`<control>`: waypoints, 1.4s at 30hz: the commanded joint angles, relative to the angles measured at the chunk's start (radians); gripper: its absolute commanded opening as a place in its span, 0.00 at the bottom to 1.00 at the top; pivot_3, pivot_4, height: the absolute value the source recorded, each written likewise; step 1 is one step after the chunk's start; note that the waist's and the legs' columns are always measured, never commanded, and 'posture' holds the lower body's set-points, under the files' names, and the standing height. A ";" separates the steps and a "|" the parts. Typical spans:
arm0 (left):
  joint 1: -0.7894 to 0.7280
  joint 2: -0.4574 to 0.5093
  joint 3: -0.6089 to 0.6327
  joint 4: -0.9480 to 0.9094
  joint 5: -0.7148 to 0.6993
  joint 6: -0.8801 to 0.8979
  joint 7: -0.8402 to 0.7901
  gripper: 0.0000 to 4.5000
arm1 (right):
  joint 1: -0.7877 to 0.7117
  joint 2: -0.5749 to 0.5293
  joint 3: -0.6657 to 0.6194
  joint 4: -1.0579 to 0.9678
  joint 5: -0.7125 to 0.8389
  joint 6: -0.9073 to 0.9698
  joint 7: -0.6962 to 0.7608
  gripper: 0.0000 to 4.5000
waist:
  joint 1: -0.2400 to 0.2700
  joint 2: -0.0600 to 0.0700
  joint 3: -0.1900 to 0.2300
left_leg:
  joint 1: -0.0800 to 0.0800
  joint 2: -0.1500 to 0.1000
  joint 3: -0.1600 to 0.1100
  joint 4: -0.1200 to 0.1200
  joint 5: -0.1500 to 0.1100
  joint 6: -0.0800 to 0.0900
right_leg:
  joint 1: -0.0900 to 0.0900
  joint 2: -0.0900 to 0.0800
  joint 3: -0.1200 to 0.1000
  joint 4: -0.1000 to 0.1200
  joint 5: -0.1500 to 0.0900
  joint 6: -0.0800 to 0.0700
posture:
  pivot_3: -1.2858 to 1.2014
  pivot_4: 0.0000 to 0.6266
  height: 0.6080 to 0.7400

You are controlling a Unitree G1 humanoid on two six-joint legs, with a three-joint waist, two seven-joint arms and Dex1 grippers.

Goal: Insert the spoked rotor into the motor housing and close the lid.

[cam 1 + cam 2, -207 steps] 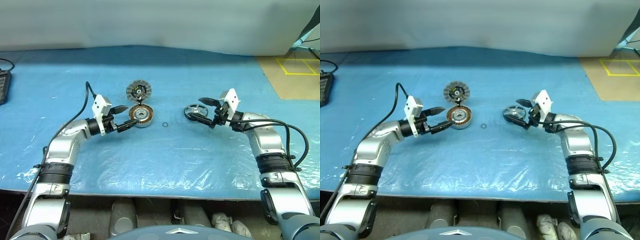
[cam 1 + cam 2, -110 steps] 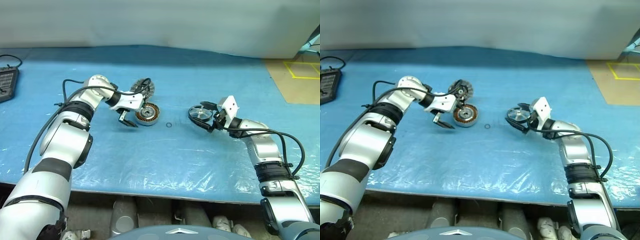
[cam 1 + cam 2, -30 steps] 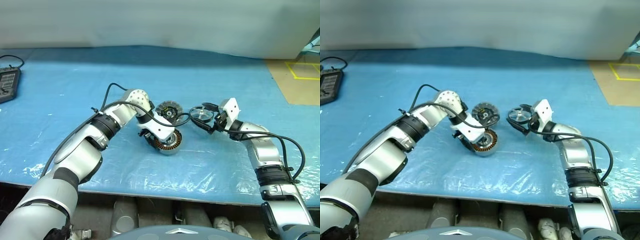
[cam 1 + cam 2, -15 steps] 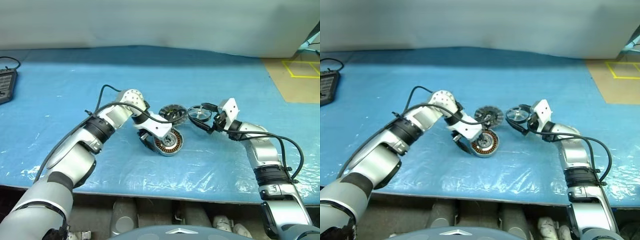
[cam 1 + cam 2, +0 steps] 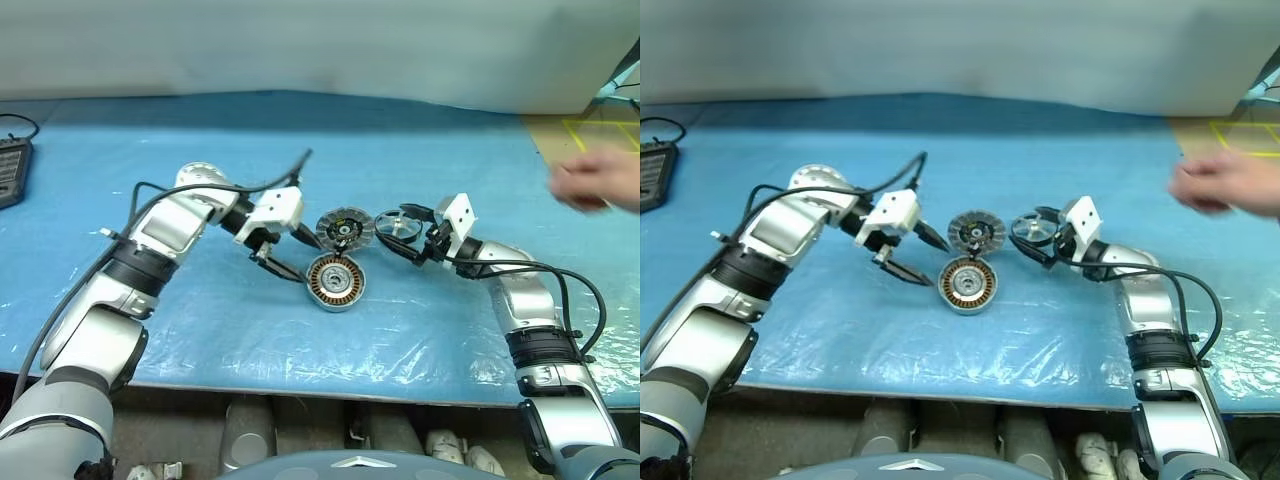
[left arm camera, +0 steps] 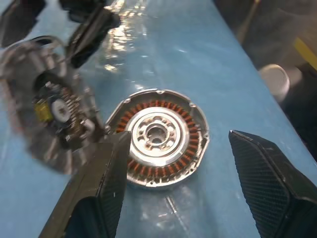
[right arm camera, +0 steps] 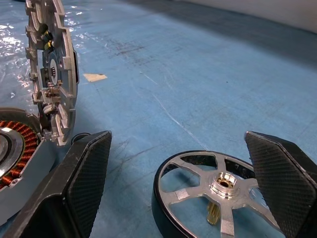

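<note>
We see the motor housing (image 5: 335,281) mid-table (image 5: 300,350); the lid (image 5: 344,226) leans on its far rim, with the spoked rotor (image 5: 400,226) just right of the lid.

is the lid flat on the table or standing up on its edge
On edge: the lid stands nearly upright against the motor housing's far rim, its slotted face turned sideways rather than lying flat.

We see the blue table (image 5: 420,330) from overhead through paired head eyes, wrist cameras close behind each claw, both sharing the motor housing (image 6: 157,144).
</note>
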 commanded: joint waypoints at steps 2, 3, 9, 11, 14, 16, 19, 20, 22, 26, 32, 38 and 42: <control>0.094 0.029 0.129 -0.045 -0.058 0.061 0.081 0.73 | -0.007 -0.023 -0.035 -0.018 0.028 0.002 0.011 1.00 | 0.000 0.000 0.000 | 0.000 0.000 0.000 0.000 0.000 0.000 | 0.000 0.000 0.000 0.000 0.000 0.000 | 0.52 0.24 1.00; 0.118 0.029 0.147 -0.053 -0.064 0.065 0.098 0.73 | -0.009 -0.026 -0.036 -0.017 0.030 0.004 0.013 1.00 | 0.000 0.000 0.000 | 0.000 0.000 0.000 0.000 0.000 0.000 | 0.000 0.000 0.000 0.000 0.000 0.000 | 0.52 0.24 1.00; 0.189 0.018 0.208 -0.076 -0.086 0.084 0.165 0.73 | -0.019 -0.035 -0.034 -0.011 0.033 0.016 0.026 1.00 | 0.003 0.000 0.000 | -0.001 0.000 0.000 0.001 0.000 0.000 | 0.000 0.000 0.000 0.000 0.000 0.000 | 0.52 0.24 1.00; 0.193 0.016 0.206 -0.080 -0.083 0.083 0.171 0.73 | -0.023 -0.033 -0.033 -0.009 0.031 0.017 0.027 1.00 | 0.002 0.000 0.000 | -0.001 0.000 0.000 0.002 0.000 0.000 | 0.000 0.000 0.000 0.000 0.000 0.000 | 0.52 0.24 1.00; 0.193 0.012 0.201 -0.090 -0.084 0.089 0.175 0.73 | -0.024 -0.032 -0.034 -0.009 0.030 0.017 0.029 1.00 | 0.001 0.000 0.000 | -0.001 0.000 0.000 0.002 0.000 0.000 | 0.000 0.000 0.000 0.000 0.000 0.000 | 0.52 0.24 1.00; 0.189 0.011 0.198 -0.096 -0.082 0.089 0.175 0.73 | -0.020 -0.031 -0.035 -0.011 0.029 0.013 0.028 1.00 | 0.001 0.000 0.000 | -0.001 0.000 0.000 0.002 0.000 0.000 | 0.000 0.000 0.000 0.000 0.000 0.000 | 0.52 0.24 1.00; 0.190 0.012 0.199 -0.101 -0.077 0.089 0.181 0.73 | -0.016 -0.031 -0.037 -0.017 0.030 0.011 0.025 1.00 | 0.001 0.000 0.000 | -0.001 0.000 0.000 0.002 0.000 0.000 | 0.000 0.000 0.000 0.000 0.000 0.000 | 0.52 0.24 1.00; 0.191 0.012 0.201 -0.101 -0.077 0.090 0.185 0.73 | -0.017 -0.030 -0.038 -0.015 0.029 0.009 0.022 1.00 | 0.001 0.000 0.000 | -0.001 0.000 0.000 0.002 0.000 0.000 | 0.000 0.000 0.000 0.000 0.000 0.000 | 0.52 0.24 1.00; 0.199 0.012 0.203 -0.111 -0.078 0.094 0.196 0.73 | -0.015 -0.027 -0.038 -0.020 0.028 0.007 0.018 1.00 | 0.001 0.000 0.000 | -0.001 0.000 0.000 0.002 0.000 0.000 | 0.000 0.000 0.000 0.001 0.000 0.000 | 0.52 0.24 1.00; 0.217 0.013 0.208 -0.136 -0.085 0.104 0.213 0.73 | -0.012 -0.025 -0.036 -0.028 0.030 0.011 0.018 1.00 | 0.001 0.000 0.000 | 0.000 0.000 0.000 0.002 0.000 0.000 | 0.000 0.000 0.000 0.001 0.000 0.000 | 0.52 0.24 1.00; 0.235 0.033 0.218 -0.140 -0.074 0.098 0.227 0.73 | -0.014 -0.024 -0.030 -0.017 0.027 0.008 0.026 1.00 | 0.001 0.000 0.000 | 0.000 0.000 0.000 0.003 0.000 0.000 | 0.000 0.000 0.000 0.001 0.000 0.000 | 0.52 0.24 1.00; 0.223 0.037 0.226 -0.110 -0.058 0.075 0.244 0.73 | -0.020 -0.015 -0.024 -0.012 0.026 0.007 0.030 1.00 | 0.001 0.000 0.000 | 0.000 0.000 0.000 0.003 0.000 0.000 | 0.000 0.000 0.000 0.002 0.000 0.000 | 0.52 0.24 1.00; 0.189 0.041 0.222 -0.035 -0.020 0.022 0.262 0.73 | -0.024 -0.006 -0.020 -0.012 0.026 0.009 0.030 1.00 | 0.001 0.000 0.000 | 0.000 0.000 0.000 0.003 0.000 0.000 | 0.000 0.000 0.000 0.002 0.000 0.000 | 0.52 0.24 1.00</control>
